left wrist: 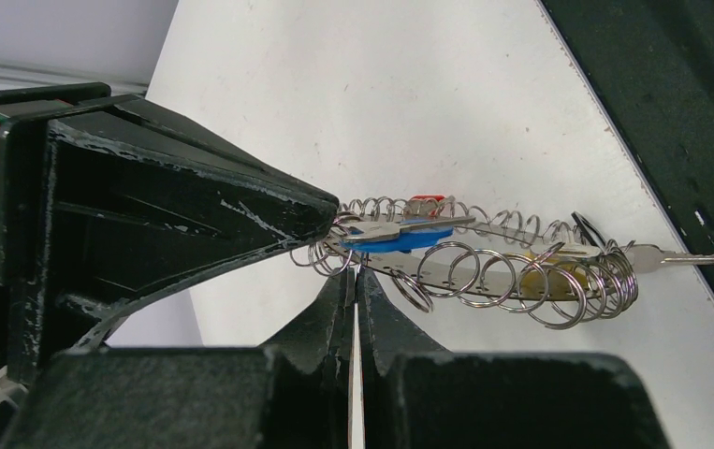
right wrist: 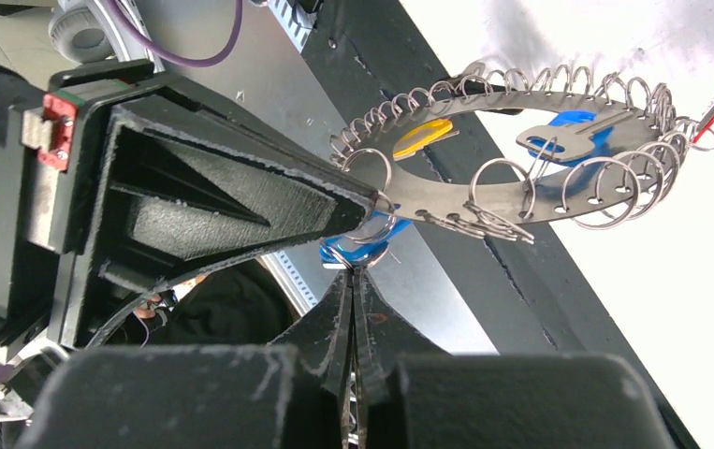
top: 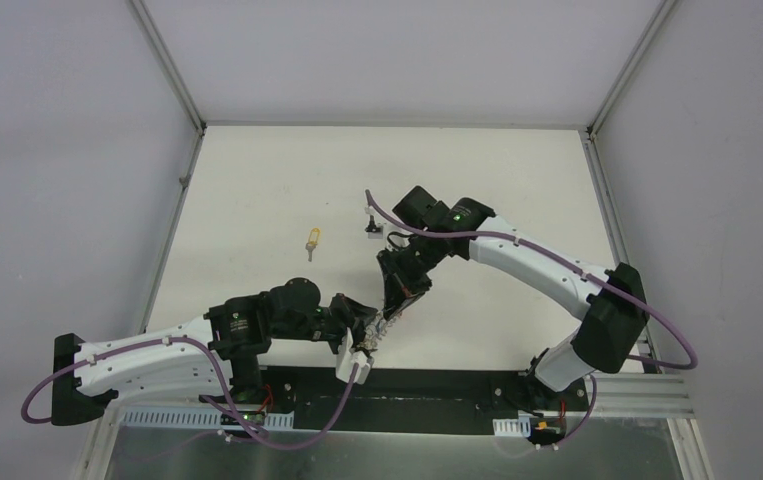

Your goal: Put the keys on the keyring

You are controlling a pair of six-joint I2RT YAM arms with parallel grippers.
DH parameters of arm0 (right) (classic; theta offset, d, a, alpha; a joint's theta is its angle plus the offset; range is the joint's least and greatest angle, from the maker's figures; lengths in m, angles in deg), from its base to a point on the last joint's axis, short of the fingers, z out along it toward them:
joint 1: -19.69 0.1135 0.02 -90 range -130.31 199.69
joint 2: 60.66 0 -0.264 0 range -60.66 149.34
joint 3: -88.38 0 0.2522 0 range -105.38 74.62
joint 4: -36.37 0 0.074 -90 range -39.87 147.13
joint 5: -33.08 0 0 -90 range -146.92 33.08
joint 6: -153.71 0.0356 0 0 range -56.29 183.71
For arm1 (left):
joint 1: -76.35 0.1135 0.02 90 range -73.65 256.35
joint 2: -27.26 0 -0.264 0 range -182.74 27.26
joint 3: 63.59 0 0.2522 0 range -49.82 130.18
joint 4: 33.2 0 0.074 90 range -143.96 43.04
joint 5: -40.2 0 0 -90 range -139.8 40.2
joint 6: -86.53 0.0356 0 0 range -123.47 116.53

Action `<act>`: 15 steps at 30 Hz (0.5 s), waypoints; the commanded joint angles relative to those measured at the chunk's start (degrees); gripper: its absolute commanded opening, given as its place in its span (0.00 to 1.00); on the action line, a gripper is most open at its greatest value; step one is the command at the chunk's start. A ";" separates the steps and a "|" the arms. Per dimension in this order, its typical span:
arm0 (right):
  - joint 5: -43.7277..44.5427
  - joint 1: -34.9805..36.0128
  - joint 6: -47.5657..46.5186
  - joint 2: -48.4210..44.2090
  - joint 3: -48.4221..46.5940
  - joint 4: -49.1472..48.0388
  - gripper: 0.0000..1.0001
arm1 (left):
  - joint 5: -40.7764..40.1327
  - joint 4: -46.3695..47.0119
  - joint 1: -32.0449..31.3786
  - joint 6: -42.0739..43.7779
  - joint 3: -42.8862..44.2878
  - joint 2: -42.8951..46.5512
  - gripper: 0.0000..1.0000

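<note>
both arms meet over the near edge of the table (top: 477,180). the left gripper (left wrist: 354,279) is pinched fully closed on the end of the keyring (left wrist: 484,267), which hangs out level, with red, blue and yellow key heads among its coils. the right gripper (right wrist: 353,273) is clamped tight too, a blue key (right wrist: 360,245) caught at its tips. a yellow key (top: 312,241) lies alone, further out.

The left arm (top: 142,358) and right arm (top: 532,262) wear white shells, black joints and purple cables (top: 672,325) (red tabs (right wrist: 53,131) beside scuffed black jaws).
</note>
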 commanded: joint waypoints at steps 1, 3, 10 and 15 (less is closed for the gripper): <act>1.37 0.11 0.48 0.69 -0.94 0.51 0.00 | 1.81 3.13 -0.58 0.56 1.80 0.42 0.00; 1.84 0.07 0.33 0.90 -0.42 0.67 0.00 | 1.70 3.10 -0.68 0.52 1.80 0.49 0.00; 3.71 -0.17 0.31 0.72 0.63 1.73 0.00 | 1.47 3.11 -0.73 0.57 1.71 0.75 0.00; 4.11 -0.18 -0.07 0.45 1.35 2.17 0.00 | 1.46 3.12 -0.72 0.56 1.76 0.80 0.00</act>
